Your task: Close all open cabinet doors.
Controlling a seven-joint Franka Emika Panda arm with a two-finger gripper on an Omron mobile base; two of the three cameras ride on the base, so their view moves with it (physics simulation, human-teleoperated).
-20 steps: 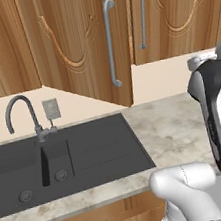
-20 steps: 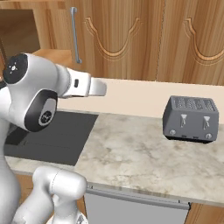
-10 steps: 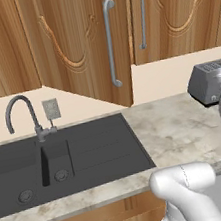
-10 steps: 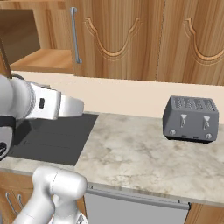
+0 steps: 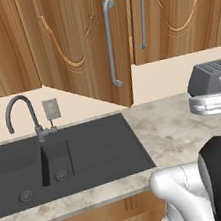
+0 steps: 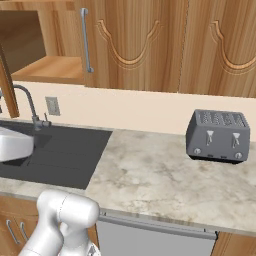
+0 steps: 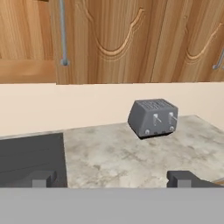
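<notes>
open cabinet door at 12 o'clock in the left base view, swung out over the sink: brown wood grain, carved curved groove, long vertical silver bar handle near its free edge. in the right base view a thin edge of the open door stands at 9 o'clock, with the bare cabinet interior behind it at 10 o'clock. closed neighbour door at 12 o'clock, its handle beside the opening.

below: black sink with curved dark faucet, wall outlet just beside the faucet. marble counter runs right to a grey four-slot toaster at 3 o'clock, against the backsplash.

arm low; white link crosses above the sink at 9 o'clock in the right base view. hand view looks level over the counter at the toaster. gripper fingertips spread wide apart, nothing between them, well apart from any door.
</notes>
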